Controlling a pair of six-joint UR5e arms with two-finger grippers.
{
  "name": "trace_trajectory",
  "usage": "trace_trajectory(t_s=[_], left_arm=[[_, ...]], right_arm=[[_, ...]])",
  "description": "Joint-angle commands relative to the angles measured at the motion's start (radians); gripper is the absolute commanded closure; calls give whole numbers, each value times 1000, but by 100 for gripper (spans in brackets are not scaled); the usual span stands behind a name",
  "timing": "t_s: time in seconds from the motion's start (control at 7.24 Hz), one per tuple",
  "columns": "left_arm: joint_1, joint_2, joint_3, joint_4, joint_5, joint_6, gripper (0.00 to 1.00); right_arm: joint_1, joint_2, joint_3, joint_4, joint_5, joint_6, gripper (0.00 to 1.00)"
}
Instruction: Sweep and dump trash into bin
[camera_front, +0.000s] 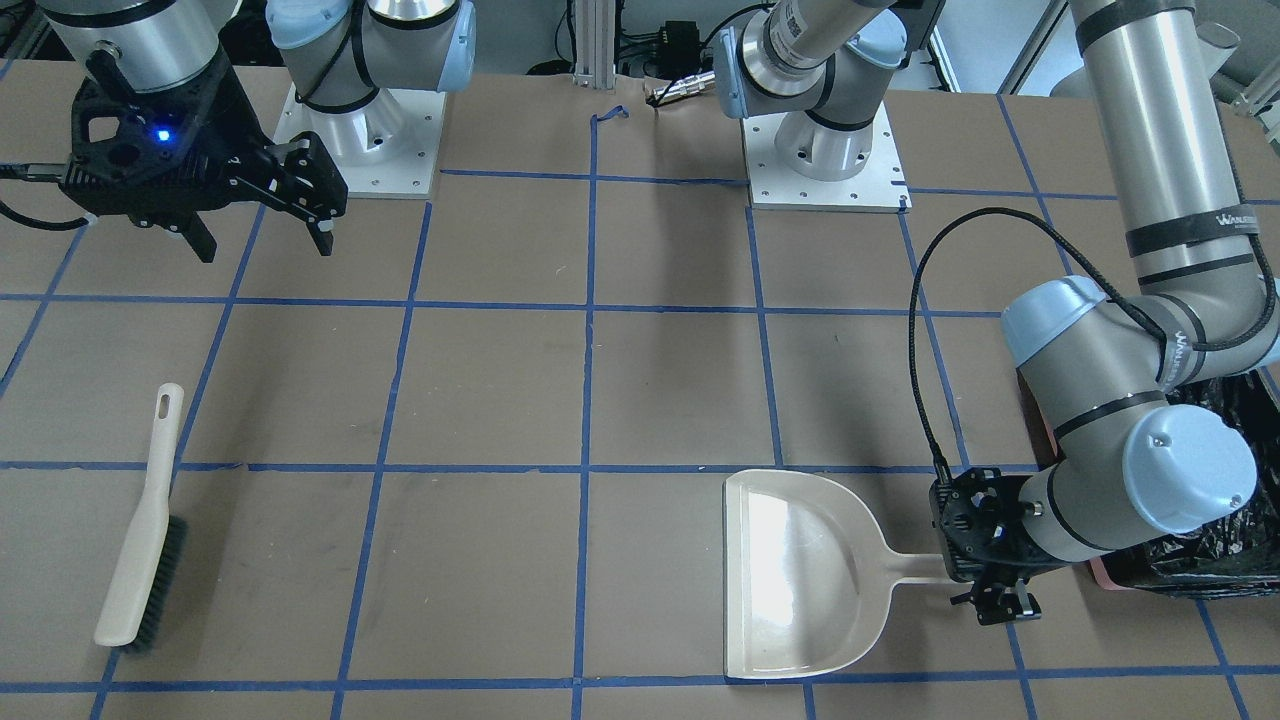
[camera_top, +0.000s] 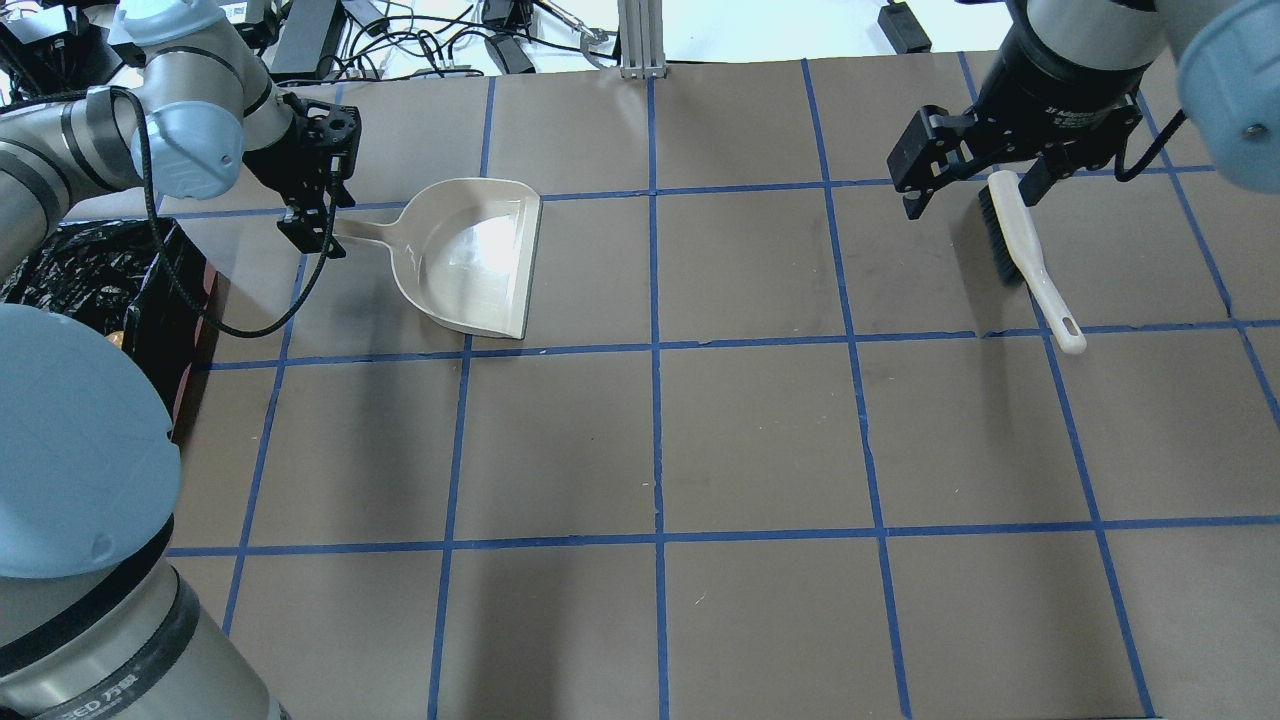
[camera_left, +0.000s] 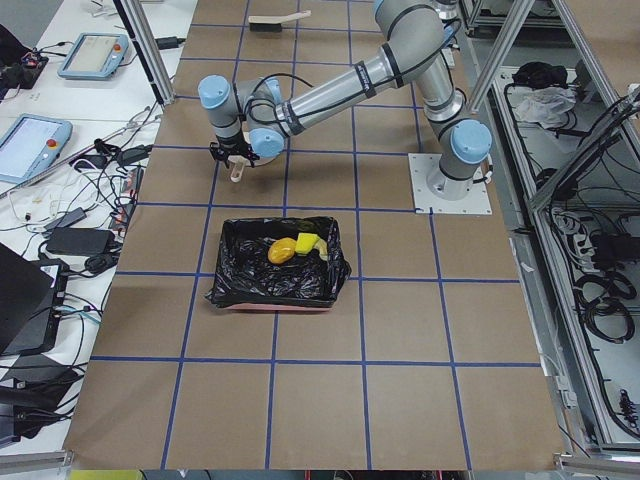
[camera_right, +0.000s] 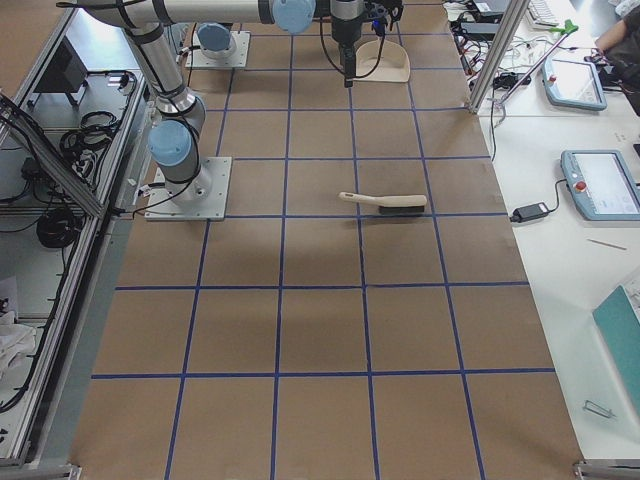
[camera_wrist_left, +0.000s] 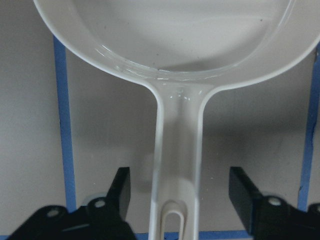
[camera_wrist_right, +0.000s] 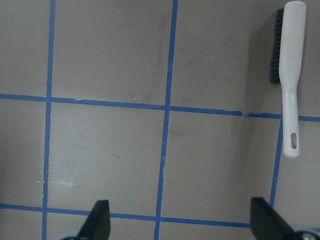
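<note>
Both end effectors open, trash (camera_left: 290, 250) in the bin (camera_left: 250, 288): you are at the tail of the job.
On the bench (camera_front: 500, 380), the bin at the robot's left holds the golden-brown lump (camera_left: 280, 253) with a yellow piece (camera_left: 308, 243) touching it; you cannot pick out the ring slice. The dustpan (camera_top: 470, 260) lies flat and empty near the bin, the brush (camera_front: 140, 530) well apart on the right side. Your left end effector (camera_wrist_left: 181, 192) has its fingers apart astride the dustpan handle (camera_wrist_left: 178, 150), not touching it. The right end effector (camera_front: 265, 245) hangs spread wide, holding nothing. Sweeping and dumping look done; your next move is likely lifting the left arm straight clear without nudging the handle.
</note>
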Motion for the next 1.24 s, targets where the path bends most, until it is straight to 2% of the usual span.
trace_trajectory(t_s=[0.0, 0.14, 0.28, 0.69, 0.83, 0.97, 1.1], left_arm=[[-1, 70, 29, -135, 8, -120, 16], [-12, 122, 39, -195, 2, -273, 13], [-18, 174, 29, -211, 0, -419, 0], [-101, 349, 20, -326, -41, -799, 0], [-130, 409, 7, -379, -38, -1103, 0], [-135, 460, -6, -442, -22, -1280, 0], [-141, 512, -28, -444, 1, -1489, 0]], right_arm=[[0, 0, 1, 0, -2, -8, 0], [-1, 0, 1, 0, -4, -8, 0], [-1, 0, 1, 1, -4, -10, 0], [-1, 5, 3, 1, -2, -14, 0], [-1, 4, 3, 1, -2, -11, 0], [-1, 3, 3, 1, -2, -13, 0], [-1, 7, 3, -2, -2, -14, 0]])
